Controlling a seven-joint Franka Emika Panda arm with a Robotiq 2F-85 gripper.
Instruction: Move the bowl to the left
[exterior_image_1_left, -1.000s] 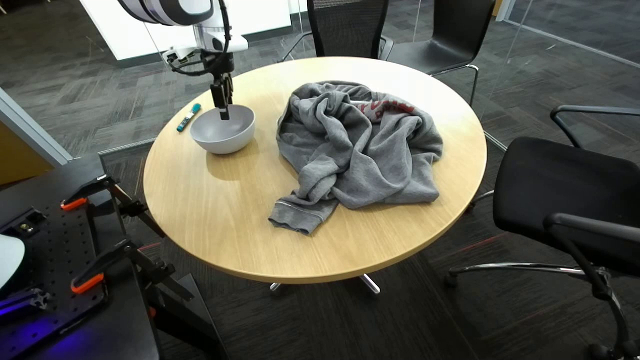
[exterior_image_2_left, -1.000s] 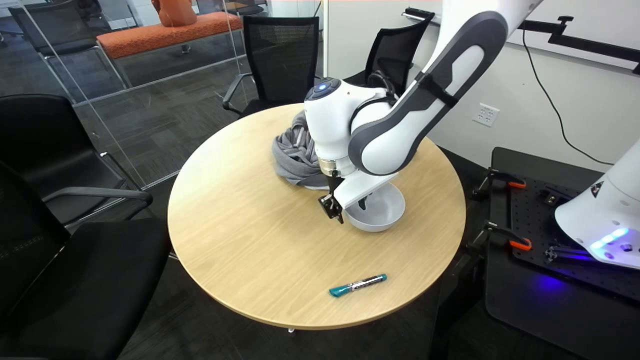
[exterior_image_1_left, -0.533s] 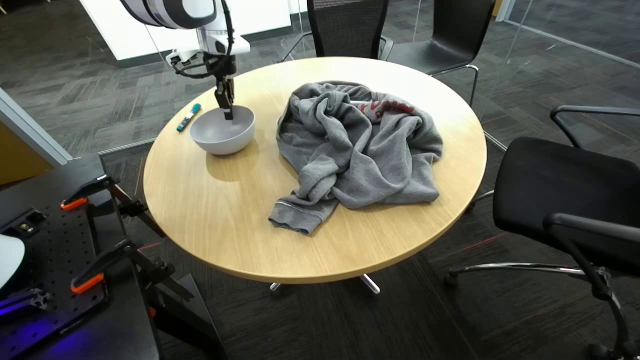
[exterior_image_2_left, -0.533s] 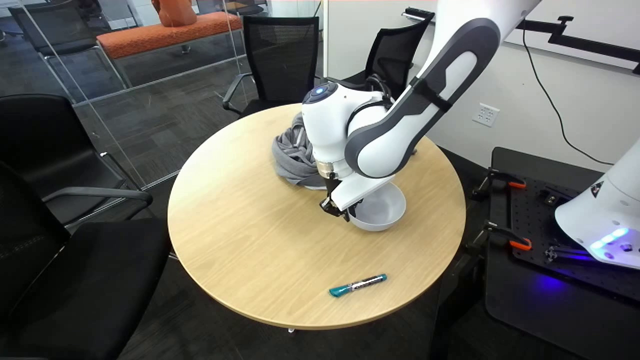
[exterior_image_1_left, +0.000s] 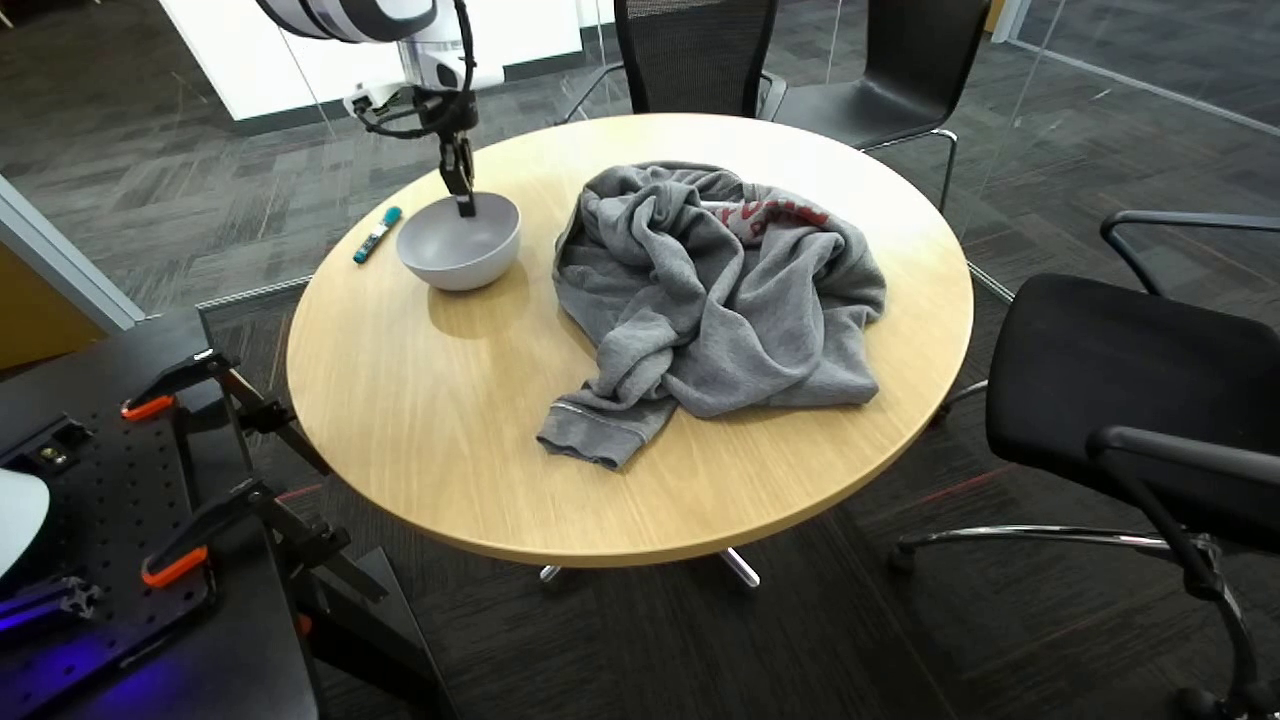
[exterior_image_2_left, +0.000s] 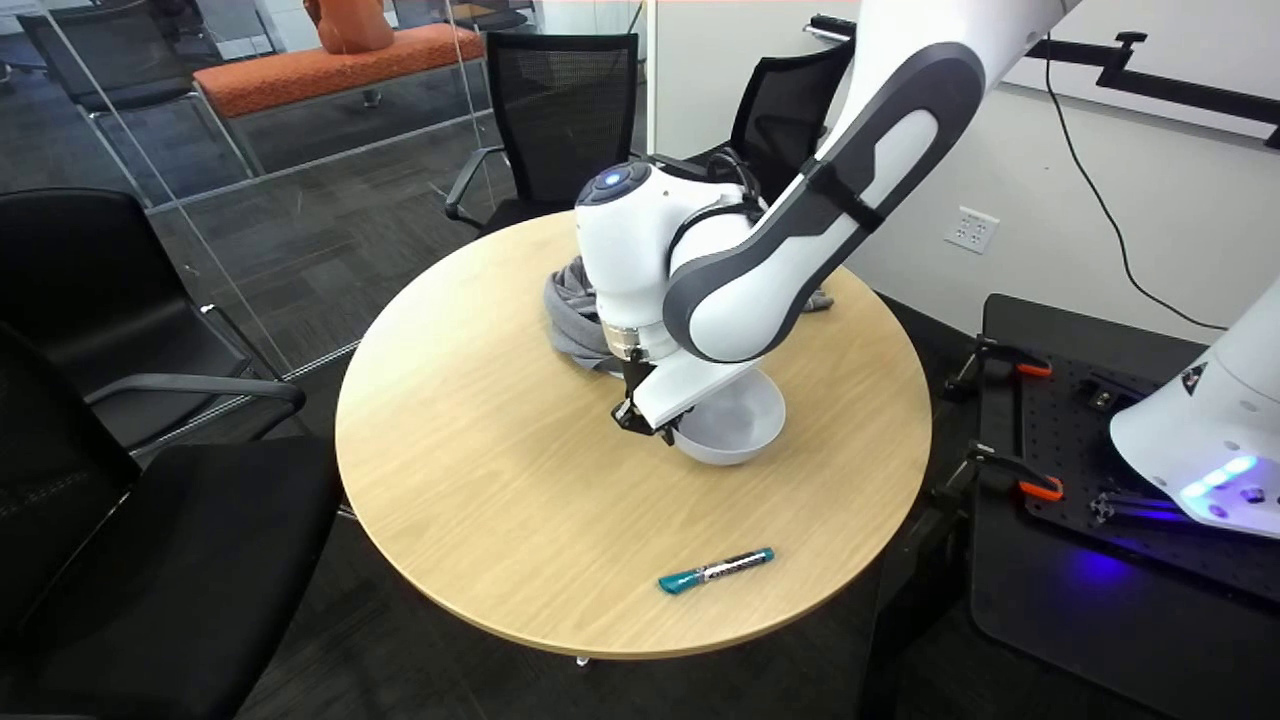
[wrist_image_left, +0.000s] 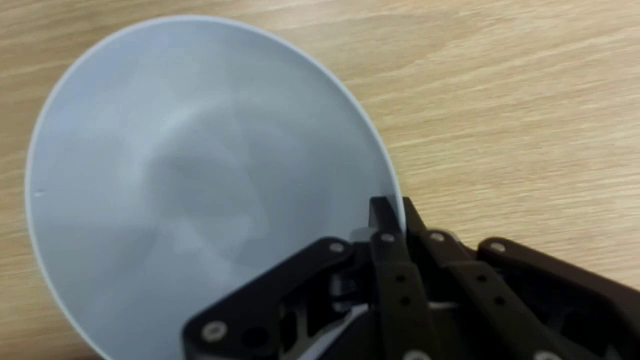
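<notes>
A light grey bowl (exterior_image_1_left: 455, 248) stands upright at the round wooden table's edge region in an exterior view, and the same bowl (exterior_image_2_left: 738, 425) shows partly behind the arm from another angle. My gripper (wrist_image_left: 401, 212) is shut on the bowl's rim: in the wrist view one finger (wrist_image_left: 382, 210) sits inside the wall and its partner outside. The bowl (wrist_image_left: 200, 165) fills the left half there, with nothing in it. In an exterior view my gripper (exterior_image_1_left: 466, 208) reaches down at the bowl's far side. Whether the bowl's base touches the table I cannot tell.
A crumpled grey sweatshirt (exterior_image_1_left: 720, 300) covers much of the round wooden table (exterior_image_1_left: 420, 410), beside the bowl. A teal marker (exterior_image_2_left: 716, 570) lies on the bowl's other side. Black chairs (exterior_image_1_left: 1130, 370) stand around. The robot's black stand (exterior_image_2_left: 1130, 600) is close to the table edge.
My gripper has closed on the bowl's rim. In the last half second bowl and gripper have shifted together, a little away from the robot's base. Marker and sweatshirt have stayed put.
</notes>
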